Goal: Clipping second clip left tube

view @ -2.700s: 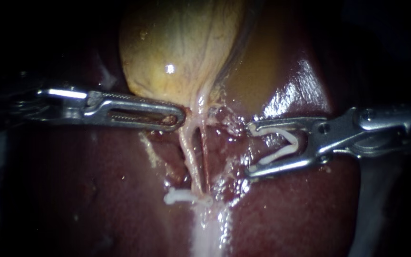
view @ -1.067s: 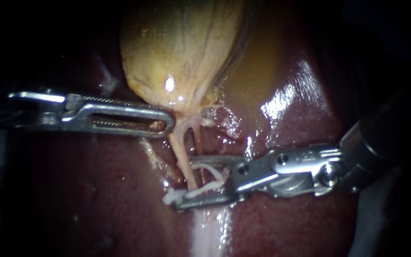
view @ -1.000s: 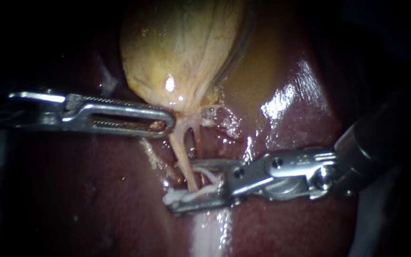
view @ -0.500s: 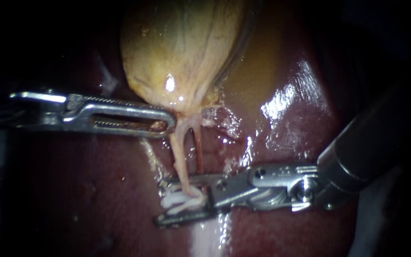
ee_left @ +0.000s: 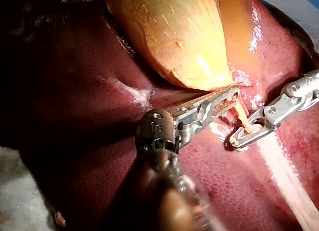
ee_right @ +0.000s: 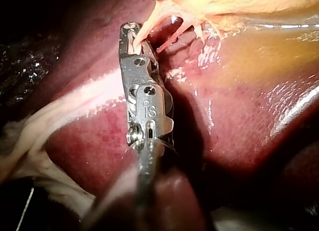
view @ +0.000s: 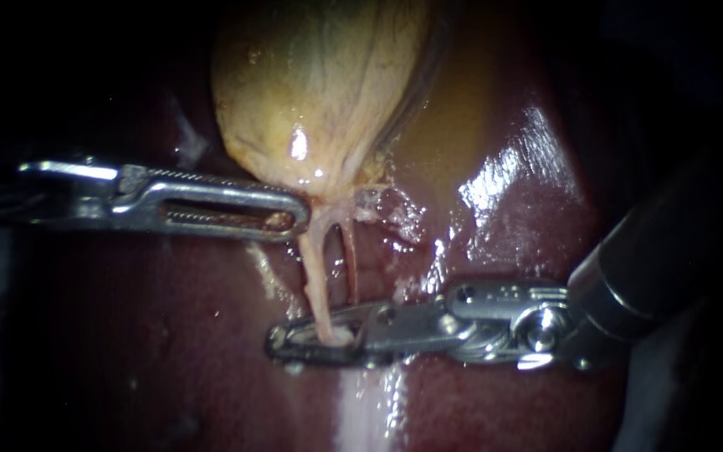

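The right instrument (view: 288, 341) has its jaws drawn narrow across the left tube (view: 315, 272), one jaw on each side of it. The tube is pinched between them at its end farthest from the gallbladder (view: 311, 92). A small pale patch (view: 339, 336) shows in the slot of the jaws just where the tube enters; clip or tube, I cannot tell. The right wrist view shows the same grip: the pale tube comes off the gallbladder's neck and runs straight in between the jaws near their tip.

The left tube is stretched taut from the gallbladder's neck to that grip. Beside it the right tube (view: 351, 268), thinner and redder, leaves the same neck. It reaches the outer edge of the jaw nearer the gallbladder, and nothing shows it lying between the jaws.

The left instrument (view: 299, 219) lies with its tip just beside the gallbladder's neck, at the spot where the two tubes leave it. The left wrist view puts that tip against the gallbladder's narrow end, close to the right instrument but apart from it.

The dark red, wet liver (view: 512, 218) lies under and around the gallbladder. A pale band (view: 366, 418) runs over the liver on the far side of the right instrument from the gallbladder.
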`<state>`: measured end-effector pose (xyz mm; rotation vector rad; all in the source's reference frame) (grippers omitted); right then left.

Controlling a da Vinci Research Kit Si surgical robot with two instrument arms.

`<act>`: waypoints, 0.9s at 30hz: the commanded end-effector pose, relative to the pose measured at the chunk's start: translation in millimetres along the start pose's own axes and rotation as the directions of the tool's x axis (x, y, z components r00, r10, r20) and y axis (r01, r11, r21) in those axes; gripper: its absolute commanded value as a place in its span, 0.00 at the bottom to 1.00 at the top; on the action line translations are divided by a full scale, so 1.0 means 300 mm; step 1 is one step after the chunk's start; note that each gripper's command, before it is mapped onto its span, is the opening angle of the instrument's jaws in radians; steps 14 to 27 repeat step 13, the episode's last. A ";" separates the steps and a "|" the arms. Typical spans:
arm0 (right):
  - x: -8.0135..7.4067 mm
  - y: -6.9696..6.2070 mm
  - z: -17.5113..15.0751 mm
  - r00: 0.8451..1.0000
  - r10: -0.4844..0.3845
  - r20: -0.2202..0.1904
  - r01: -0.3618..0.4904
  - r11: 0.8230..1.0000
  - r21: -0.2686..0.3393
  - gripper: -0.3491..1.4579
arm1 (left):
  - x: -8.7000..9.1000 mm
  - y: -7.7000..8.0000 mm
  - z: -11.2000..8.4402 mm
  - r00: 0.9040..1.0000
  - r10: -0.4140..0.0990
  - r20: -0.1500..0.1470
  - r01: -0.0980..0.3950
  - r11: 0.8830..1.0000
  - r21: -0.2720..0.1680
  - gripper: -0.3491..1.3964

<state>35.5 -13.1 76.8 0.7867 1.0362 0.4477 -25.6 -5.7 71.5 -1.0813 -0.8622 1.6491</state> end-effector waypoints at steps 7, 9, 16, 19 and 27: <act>-0.0002 0.0001 0.000 1.000 -0.001 0.004 0.001 1.000 0.004 0.00 | -0.0002 0.0000 0.0001 1.000 0.000 0.000 0.000 1.000 -0.001 0.00; -0.0002 0.0002 0.000 1.000 -0.001 0.004 0.001 1.000 0.004 0.00 | -0.0002 0.0000 0.0001 1.000 0.000 0.000 0.000 1.000 -0.001 0.00; -0.0004 0.0006 0.000 1.000 0.005 0.005 -0.005 1.000 0.007 0.00 | -0.0002 -0.0002 0.0002 1.000 0.000 0.001 0.000 1.000 -0.001 0.00; -0.0004 0.0006 0.000 1.000 0.005 0.005 -0.005 1.000 0.007 0.00 | -0.0002 -0.0002 0.0002 1.000 0.000 0.001 0.000 1.000 -0.001 0.00; -0.0004 0.0006 0.000 1.000 0.005 0.005 -0.005 1.000 0.007 0.00 | -0.0002 -0.0002 0.0002 1.000 0.000 0.001 0.000 1.000 -0.001 0.00</act>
